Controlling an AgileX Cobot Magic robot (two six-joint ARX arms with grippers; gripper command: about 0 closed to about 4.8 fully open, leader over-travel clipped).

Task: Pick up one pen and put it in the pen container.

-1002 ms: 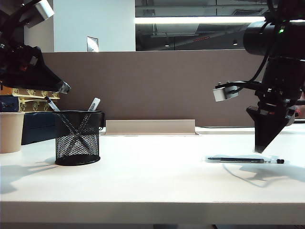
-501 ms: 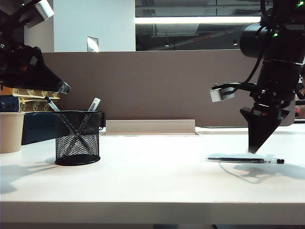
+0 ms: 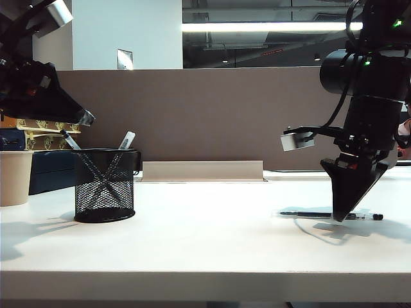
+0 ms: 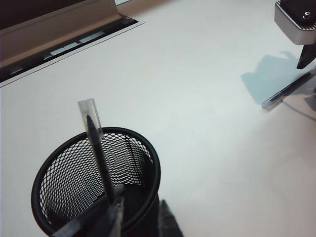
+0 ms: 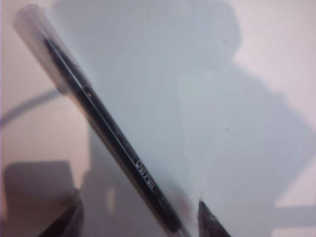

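Right gripper (image 5: 140,217) spread wide, tips straddling the slim clear-barrel gel pen (image 3: 327,215) flat on the white table (image 3: 205,244). Risk: off-centre closing rolls it away. Left gripper (image 4: 140,217) above the black wire-mesh pen container (image 3: 104,186), part open, empty.

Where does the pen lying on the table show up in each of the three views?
Exterior view: the pen lies flat on the table at right, under the right gripper.
Left wrist view: top right edge, far from the pen container.
Right wrist view: diagonal, filling the frame.
Shared landmark: the right gripper's shadow.
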